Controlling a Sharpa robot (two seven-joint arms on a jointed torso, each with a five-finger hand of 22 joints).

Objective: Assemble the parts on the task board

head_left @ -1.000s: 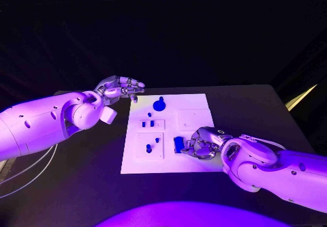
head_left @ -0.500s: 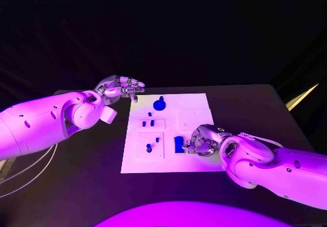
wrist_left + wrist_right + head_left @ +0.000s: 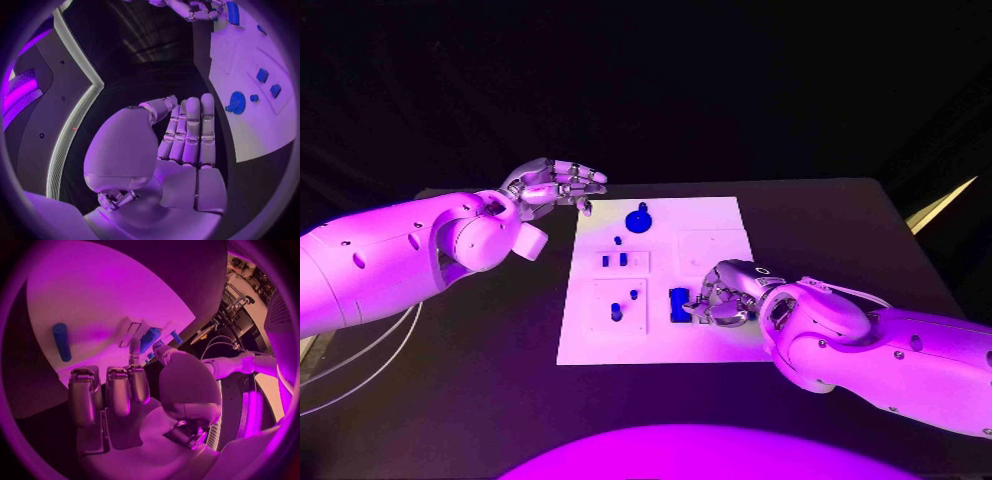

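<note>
Since the frame one second back, we see the right hand (image 3: 726, 297) shifted slightly toward the far side of the task board (image 3: 711, 215), with its forearm following; the left hand (image 3: 554, 187) and the parts have not changed place.

Right hand: we record it over the near right portion of the board, fingers curled inward and downward. The dark blue block (image 3: 678, 304) stands just beside the fingertips, on the side toward the board's middle. From the head view we cannot tell whether the fingers touch it or merely crowd it. In the right wrist view the fingers (image 3: 109, 390) are bent over the palm with nothing plainly between them, and a blue cylinder (image 3: 61, 341) lies flat on the white plate ahead of them, apart from the fingertips. Whether this hand grips anything we cannot tell.

Left hand: we note it raised off the far left corner of the board, above the black table (image 3: 488, 330). Left wrist view shows the fingers (image 3: 190, 130) straight and side by side, thumb bent across in front, nothing held.

Parts on board, head view: a round blue knob piece (image 3: 639, 219) near the far edge; a pair of small blue pegs (image 3: 615, 260) in a raised square at mid-board; two more small blue pieces (image 3: 623, 304) in the square nearer the robot, left of the dark block.
</note>
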